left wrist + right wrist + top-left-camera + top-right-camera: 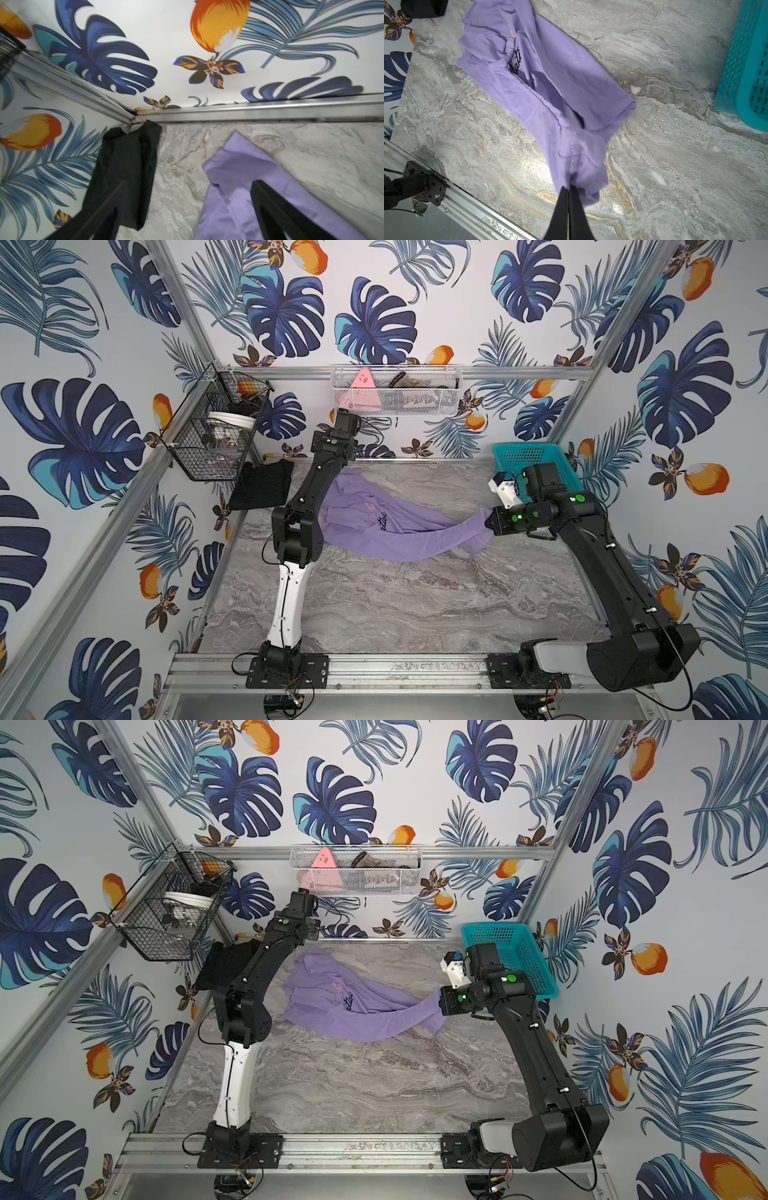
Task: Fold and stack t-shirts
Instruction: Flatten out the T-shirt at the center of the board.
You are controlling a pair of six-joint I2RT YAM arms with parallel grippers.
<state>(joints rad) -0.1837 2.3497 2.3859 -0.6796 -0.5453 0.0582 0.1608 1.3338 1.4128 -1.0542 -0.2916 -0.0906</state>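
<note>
A lavender-purple shirt (382, 526) (345, 1006) with black cursive lettering lies crumpled across the back half of the marble table, pulled out towards the right. My right gripper (569, 189) (490, 524) is shut on its right-hand edge, and the cloth bunches at the fingertips. A folded black shirt (262, 485) (124, 166) sits in the back left corner. In the left wrist view my left gripper (187, 207) is open above the bare marble between the two shirts. One of its fingers (274, 212) is over the purple shirt (234, 176), and nothing is held. In both top views the left arm hides that gripper's fingers.
A teal plastic basket (536, 460) (745, 72) stands at the back right, just behind the right wrist. On the back wall hangs a white mesh basket (395, 393) with a pink triangular item (363, 379). A black wire basket (216, 427) hangs over the back left corner.
</note>
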